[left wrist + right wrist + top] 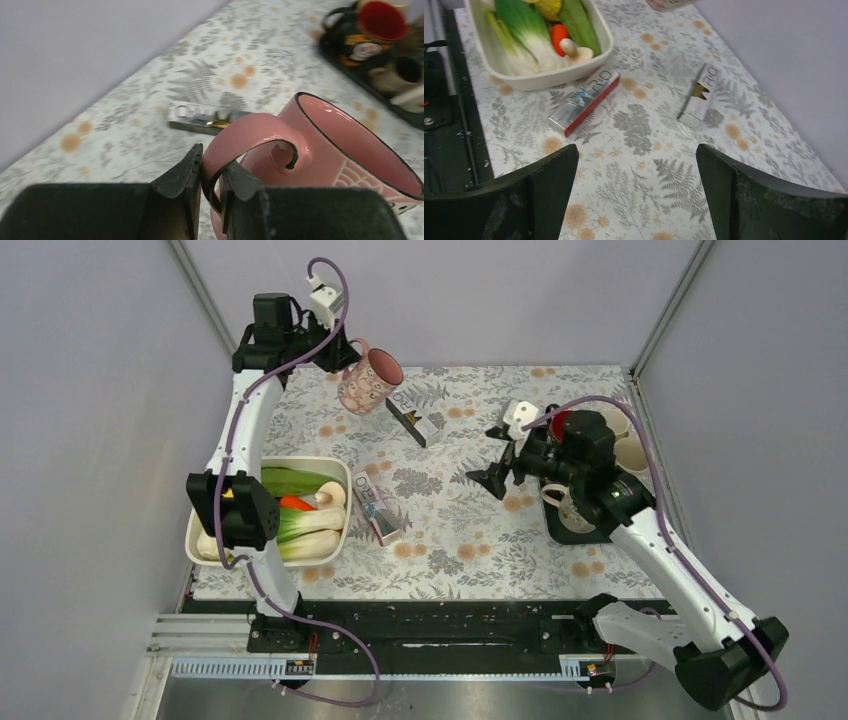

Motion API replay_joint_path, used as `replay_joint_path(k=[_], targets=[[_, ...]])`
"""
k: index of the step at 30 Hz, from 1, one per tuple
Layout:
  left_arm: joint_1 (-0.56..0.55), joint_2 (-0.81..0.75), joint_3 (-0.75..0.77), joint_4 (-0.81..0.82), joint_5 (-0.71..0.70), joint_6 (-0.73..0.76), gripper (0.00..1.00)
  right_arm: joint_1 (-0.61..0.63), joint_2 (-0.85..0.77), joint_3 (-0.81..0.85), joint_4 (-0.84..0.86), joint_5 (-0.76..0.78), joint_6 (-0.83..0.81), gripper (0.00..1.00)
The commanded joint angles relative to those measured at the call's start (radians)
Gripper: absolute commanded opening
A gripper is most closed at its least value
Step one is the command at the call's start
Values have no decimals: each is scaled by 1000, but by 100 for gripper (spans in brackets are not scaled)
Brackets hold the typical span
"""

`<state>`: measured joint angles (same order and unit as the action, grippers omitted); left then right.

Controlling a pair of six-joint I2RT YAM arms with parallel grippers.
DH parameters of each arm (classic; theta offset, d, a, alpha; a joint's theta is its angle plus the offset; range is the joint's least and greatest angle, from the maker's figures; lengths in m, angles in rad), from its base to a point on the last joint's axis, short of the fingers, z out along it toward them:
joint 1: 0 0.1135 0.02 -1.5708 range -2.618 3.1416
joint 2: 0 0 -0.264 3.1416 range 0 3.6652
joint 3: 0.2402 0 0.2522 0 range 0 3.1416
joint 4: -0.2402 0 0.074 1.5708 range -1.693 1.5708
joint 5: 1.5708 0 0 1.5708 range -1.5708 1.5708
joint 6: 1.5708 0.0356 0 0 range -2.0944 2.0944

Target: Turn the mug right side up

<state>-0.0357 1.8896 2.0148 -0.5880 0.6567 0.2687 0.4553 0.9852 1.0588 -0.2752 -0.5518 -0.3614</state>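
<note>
The mug (368,378) hangs tilted over the far left of the table (470,540), mouth facing sideways. My left claw (210,170) is pinching its handle (245,132), a hold that I judge lets me roll the rim upward. My right claw (636,165) hovers spread wide, well apart from it, leaving room.

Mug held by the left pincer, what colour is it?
Pink mug, with a thin dark rim; left wrist view shows it best.
</note>
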Motion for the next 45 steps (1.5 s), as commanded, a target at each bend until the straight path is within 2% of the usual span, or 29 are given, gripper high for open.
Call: replay_joint_path(k=[1, 8, 13, 17, 21, 23, 24, 26, 30, 32, 34, 35, 37, 38, 39, 45], targets=[[-92, -98, 42, -70, 226, -108, 0, 135, 82, 96, 55, -32, -118, 98], [-198, -144, 62, -220, 274, 16, 0, 181, 227, 310, -31, -71, -256, 99], [-246, -151, 71, -288, 288, 58, 0, 181, 304, 371, -138, -40, -336, 99], [-265, -140, 91, -300, 308, 55, 0, 181, 360, 408, -225, -115, -349, 99], [-285, -133, 102, -315, 318, 61, 0, 193, 414, 439, -234, -86, -334, 99], [-288, -128, 103, -316, 330, 56, 0, 205, 457, 488, -236, -86, -302, 95], [-287, -124, 107, -317, 337, 50, 0, 212, 479, 512, -244, -90, -289, 91], [-288, -118, 116, -316, 344, 42, 0, 218, 514, 545, -259, -101, -257, 76], [-288, -115, 113, -306, 354, 23, 0, 230, 533, 535, -258, -82, -224, 30], [-286, -116, 103, -306, 353, 24, 0, 231, 513, 513, -256, -46, -193, 2], [-280, -114, 99, -304, 322, 25, 0, 231, 481, 494, -257, 21, -137, 0], [-277, -112, 97, -305, 289, 22, 9, 230, 461, 486, -268, 61, -107, 0], [-265, -109, 90, -306, 229, 22, 66, 231, 414, 481, -305, 151, -46, 0], [-256, -110, 84, -306, 205, 24, 87, 231, 390, 482, -335, 211, -15, 0], [-245, -112, 77, -302, 186, 25, 97, 232, 364, 485, -369, 270, 12, 0], [-172, -139, 20, -276, 52, 4, 99, 198, 242, 536, -644, 597, 160, 0]])
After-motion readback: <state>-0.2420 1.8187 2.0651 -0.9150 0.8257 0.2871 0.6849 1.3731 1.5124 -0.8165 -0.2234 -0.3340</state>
